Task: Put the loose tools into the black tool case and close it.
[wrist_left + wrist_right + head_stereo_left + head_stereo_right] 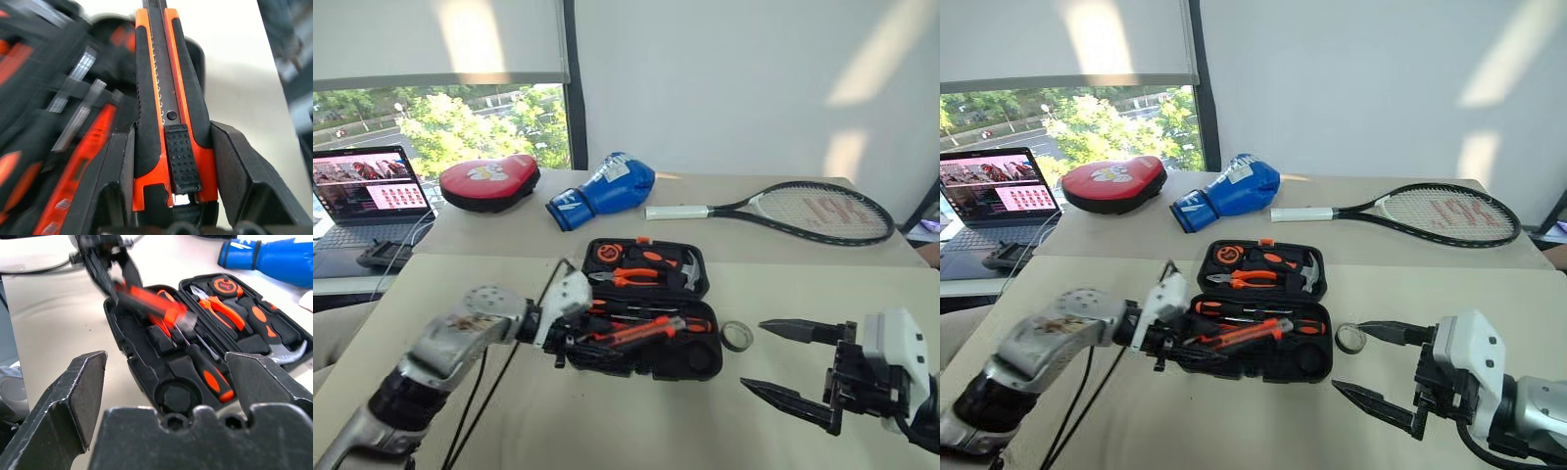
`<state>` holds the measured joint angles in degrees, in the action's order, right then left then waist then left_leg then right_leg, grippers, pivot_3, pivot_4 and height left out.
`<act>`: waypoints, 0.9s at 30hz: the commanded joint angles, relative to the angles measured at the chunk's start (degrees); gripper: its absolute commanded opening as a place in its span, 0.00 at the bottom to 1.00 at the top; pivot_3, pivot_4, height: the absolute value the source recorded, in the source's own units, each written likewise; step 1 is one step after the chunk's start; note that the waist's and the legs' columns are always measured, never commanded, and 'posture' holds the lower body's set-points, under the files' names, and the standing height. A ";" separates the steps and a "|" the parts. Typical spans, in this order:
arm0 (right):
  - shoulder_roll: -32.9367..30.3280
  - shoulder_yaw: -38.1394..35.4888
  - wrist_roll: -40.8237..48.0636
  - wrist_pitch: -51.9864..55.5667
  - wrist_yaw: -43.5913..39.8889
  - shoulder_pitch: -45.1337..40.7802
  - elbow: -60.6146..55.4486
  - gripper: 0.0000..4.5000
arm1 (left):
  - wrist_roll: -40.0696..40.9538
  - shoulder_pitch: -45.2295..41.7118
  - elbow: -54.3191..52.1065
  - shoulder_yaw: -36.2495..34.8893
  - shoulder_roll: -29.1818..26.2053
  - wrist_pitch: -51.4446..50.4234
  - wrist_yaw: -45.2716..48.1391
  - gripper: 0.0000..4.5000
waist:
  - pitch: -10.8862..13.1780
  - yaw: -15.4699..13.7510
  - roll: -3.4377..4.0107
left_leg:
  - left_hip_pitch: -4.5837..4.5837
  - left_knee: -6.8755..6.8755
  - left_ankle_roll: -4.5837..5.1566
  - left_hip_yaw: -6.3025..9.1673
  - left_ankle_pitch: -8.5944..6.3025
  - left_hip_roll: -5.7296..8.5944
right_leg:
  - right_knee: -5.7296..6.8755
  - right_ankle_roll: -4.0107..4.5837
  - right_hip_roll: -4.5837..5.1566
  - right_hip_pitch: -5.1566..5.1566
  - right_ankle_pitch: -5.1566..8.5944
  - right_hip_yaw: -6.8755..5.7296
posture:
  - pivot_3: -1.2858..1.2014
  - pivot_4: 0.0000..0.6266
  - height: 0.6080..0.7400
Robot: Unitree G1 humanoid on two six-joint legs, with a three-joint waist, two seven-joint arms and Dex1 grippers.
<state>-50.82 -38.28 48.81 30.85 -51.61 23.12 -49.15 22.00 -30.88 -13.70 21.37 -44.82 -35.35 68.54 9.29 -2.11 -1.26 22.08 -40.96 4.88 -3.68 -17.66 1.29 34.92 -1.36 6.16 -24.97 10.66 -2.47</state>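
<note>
Here the open black tool case (651, 308) lies on the counter (607, 421); left pincer (570, 345) grips the utility knife (168, 122) over it, tape roll (736, 336) just beside, right pincer (773, 357) wide, racket (803, 211) beyond.

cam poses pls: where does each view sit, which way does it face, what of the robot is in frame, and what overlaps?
Left and right eye: head, facing forward-down at the open black tool case; both arms, left end effector, right end effector.
Left wrist: along its fingers, clamped on the utility knife over the case.
Right wrist: between its open fingers, at the case interior.
Shared: case and knife show in all views.
</note>
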 commanded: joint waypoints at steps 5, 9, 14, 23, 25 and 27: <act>0.79 -5.94 3.16 0.93 1.16 3.88 -4.62 1.00 | -12.70 -4.05 11.37 5.37 1.48 17.12 4.25 0.40 | 0.00 -0.15 0.00 | 0.00 -0.06 0.05 0.02 -0.02 -0.04 | 0.01 -0.01 0.02 0.02 -0.01 0.02 | 0.52 0.24 1.00; 0.87 -6.45 3.69 0.88 2.08 4.71 -5.53 1.00 | -15.00 -5.57 15.78 5.42 2.06 22.83 6.96 0.40 | -0.01 -0.13 0.00 | -0.01 -0.13 0.10 0.02 -0.05 -0.05 | 0.01 -0.04 0.03 0.04 -0.02 0.02 | 0.52 0.24 1.00; 0.74 -6.33 3.64 0.68 2.71 4.99 -5.75 1.00 | -14.47 -6.33 18.29 5.36 3.06 25.22 11.50 0.40 | -0.01 -0.02 0.00 | -0.03 -0.19 0.10 0.02 -0.05 -0.07 | 0.06 -0.06 0.01 0.04 -0.03 0.02 | 0.52 0.24 1.00; -0.05 -4.60 3.22 0.58 2.97 3.57 -4.80 1.00 | -8.96 -6.18 18.62 -0.19 5.31 18.58 13.75 0.97 | -0.02 0.06 0.02 | -0.01 -0.25 0.09 0.00 -0.04 -0.07 | 0.07 -0.15 -0.07 0.04 0.03 -0.06 | 0.52 0.24 1.00; -0.12 -4.11 2.94 0.52 2.99 3.21 -4.52 1.00 | -5.19 -6.33 18.42 -4.47 6.18 13.99 12.11 0.97 | -0.02 0.07 0.02 | 0.03 -0.31 0.09 0.00 -0.04 -0.06 | 0.07 -0.17 -0.08 0.04 0.04 -0.06 | 0.52 0.24 1.00; -0.02 -3.50 2.53 0.32 2.94 2.97 -4.30 1.00 | 0.61 -6.28 17.86 -10.57 7.44 6.90 8.84 0.92 | -0.01 0.04 0.00 | 0.15 -0.43 0.08 0.01 -0.04 -0.07 | 0.08 -0.19 -0.07 0.00 0.05 -0.10 | 0.52 0.24 1.00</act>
<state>-50.45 -41.62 51.33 31.72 -48.67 26.43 -53.16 16.40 -36.96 5.50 17.59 -37.71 -22.10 80.13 9.28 -2.08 -1.26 22.29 -41.49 4.96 -3.67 -17.70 1.21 35.01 -1.57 6.10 -25.00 10.70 -2.60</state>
